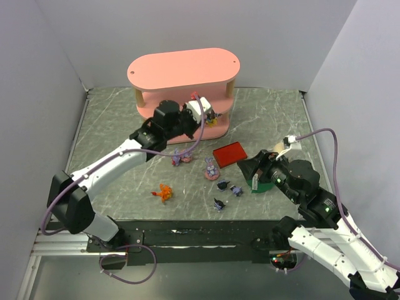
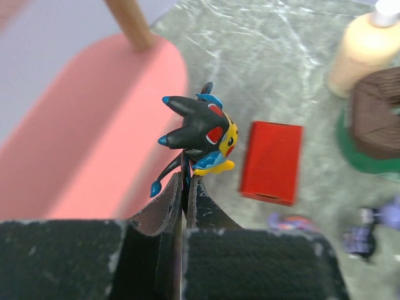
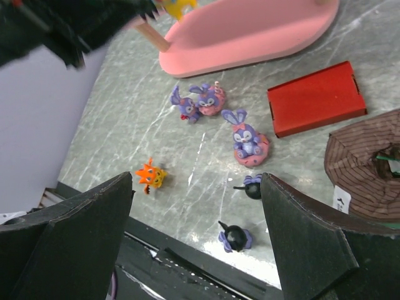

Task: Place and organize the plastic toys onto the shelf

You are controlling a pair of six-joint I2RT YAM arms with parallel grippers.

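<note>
When you look from above, the left end effector [image 1: 207, 114] is pinched shut on the spiky black and yellow toy [image 1: 213, 117], right by the middle board of the pink shelf [image 1: 181, 69]. The right end effector [image 1: 253, 170] is wide apart and holds nothing.

From the left wrist, the spiky toy [image 2: 200, 128] sticks up just past the end effector [image 2: 185, 181], pinched by a thin black bit. It has blue tips, red patches and a yellow face. The shelf [image 2: 94, 137] is just beside it.

From the right wrist, the open end effector [image 3: 197, 181] hangs over the desk [image 3: 131, 119]. The orange toy [image 3: 150, 176], lilac bunny toys [image 3: 249, 140] and small dark toys [image 3: 235, 237] lie below it, apart from the shelf [image 3: 250, 31].
</note>
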